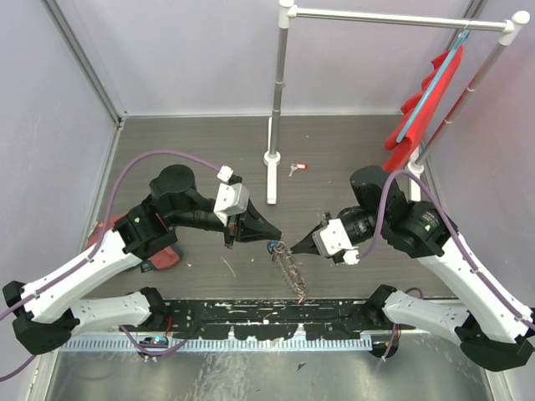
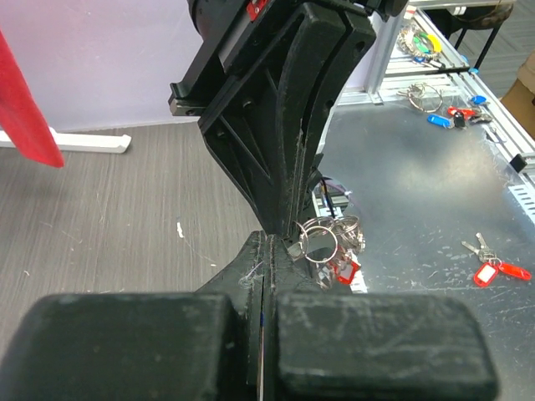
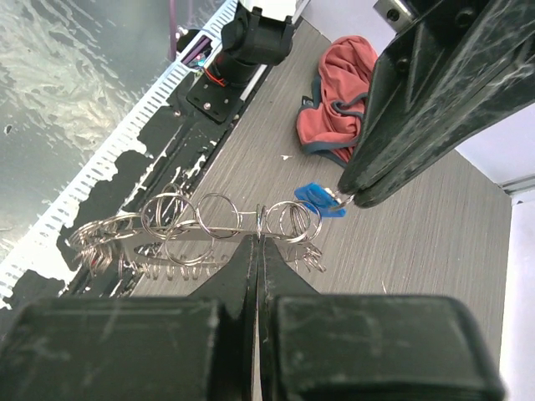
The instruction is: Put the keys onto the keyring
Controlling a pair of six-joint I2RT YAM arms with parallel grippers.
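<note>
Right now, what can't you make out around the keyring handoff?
- Top external: whether the blue key is threaded onto the keyring; too small.
- Left wrist: what the left gripper pinches; its own fingers hide it.
- Right wrist: keyring's lower edge, behind the right gripper.

Robotics lab cell, pale enclosure walls (image 1: 192,50), aluminium frame posts (image 1: 82,60), two table-bolted arms (image 1: 84,271)

- table (image 1: 192,142): grey wood-grain, with a black strip (image 1: 334,311) along its near edge
- stand (image 1: 272,159): white foot at far centre, pole upright
- key (image 1: 298,168): red tag, lying just right of the stand's foot
- cloth (image 1: 170,259): red, crumpled, at the left (partly hidden)
- metal sheet (image 1: 251,376): nearest of all; the left wrist view shows red-tagged keys (image 2: 493,271) lying on it
</note>
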